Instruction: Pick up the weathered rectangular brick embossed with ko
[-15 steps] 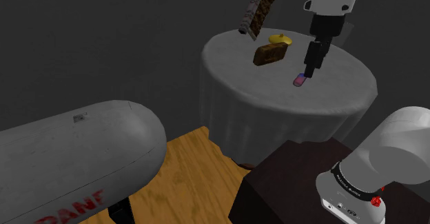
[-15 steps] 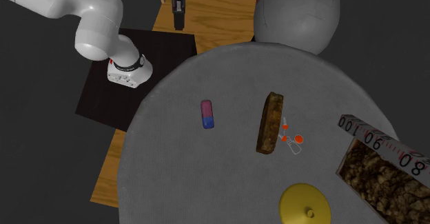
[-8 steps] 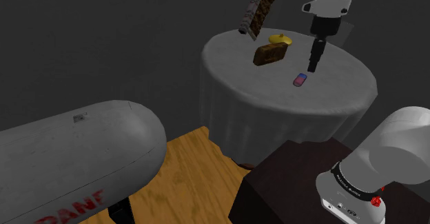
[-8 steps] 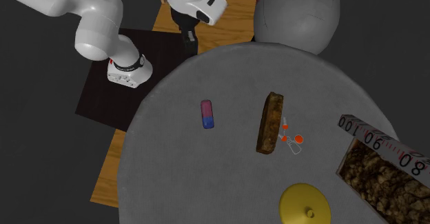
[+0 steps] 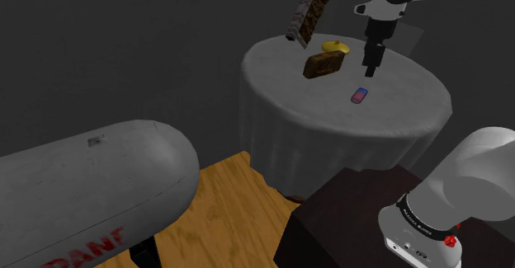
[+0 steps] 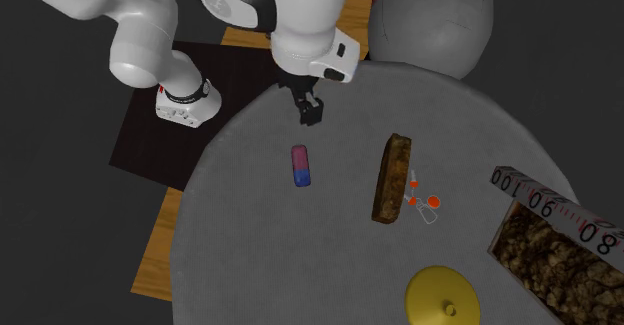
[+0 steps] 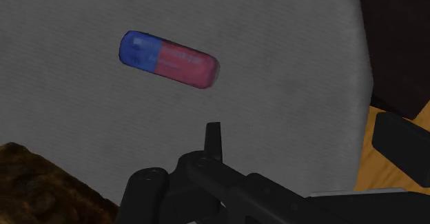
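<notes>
the all-black two-finger claw is hanging over the near part of the round table draped in pale grey cloth, pointing down, and i cannot tell whether it is spread or pressed together. nothing is being carried.

just beside it a small capsule-shaped block, half red and half blue, is lying flat on the cloth. that one is not the target.

the target, a weathered brown rectangular brick with a rough crumbly face, is standing on its long narrow edge near the middle of the table, apart from the claw and beyond the capsule. so the step in hand is looking like the approach, with most of the task left.

to do it well, i would be lining the claw up over the brick's middle, turned so it straddles the thin width, then lowering evenly; a lopsided touch could be tipping a brick balanced on edge. a tiny orange-and-white object is sitting right against its far side, so that flank is needing care.

as for other things: there is a long brown lumpy slab with numbers printed along its side. a round yellow disc with a centre knob is lying nearby; lid or dish, i cannot tell.
</notes>
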Controlling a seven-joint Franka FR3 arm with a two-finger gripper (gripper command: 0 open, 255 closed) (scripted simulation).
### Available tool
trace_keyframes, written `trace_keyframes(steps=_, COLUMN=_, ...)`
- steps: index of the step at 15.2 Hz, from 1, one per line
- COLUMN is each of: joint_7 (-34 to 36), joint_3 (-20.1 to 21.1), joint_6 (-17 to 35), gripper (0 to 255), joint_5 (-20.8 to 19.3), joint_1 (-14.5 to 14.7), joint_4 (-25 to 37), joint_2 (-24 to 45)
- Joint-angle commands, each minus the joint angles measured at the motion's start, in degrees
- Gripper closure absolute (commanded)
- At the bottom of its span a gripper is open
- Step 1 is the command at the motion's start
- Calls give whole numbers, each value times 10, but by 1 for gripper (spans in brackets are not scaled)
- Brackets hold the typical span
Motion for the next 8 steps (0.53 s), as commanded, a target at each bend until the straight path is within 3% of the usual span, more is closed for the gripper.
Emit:
trace_keyframes(steps=1, joint_7=-55, joint_3=-23, joint_6=24, gripper=0, joint_5=-3, joint_1=6, joint_4=24, joint_2=38)
trace_keyframes(steps=8, joint_7=-240, joint_3=-85, joint_6=87, gripper=0, joint_5=34, joint_1=22, joint_4=132, joint_2=183)
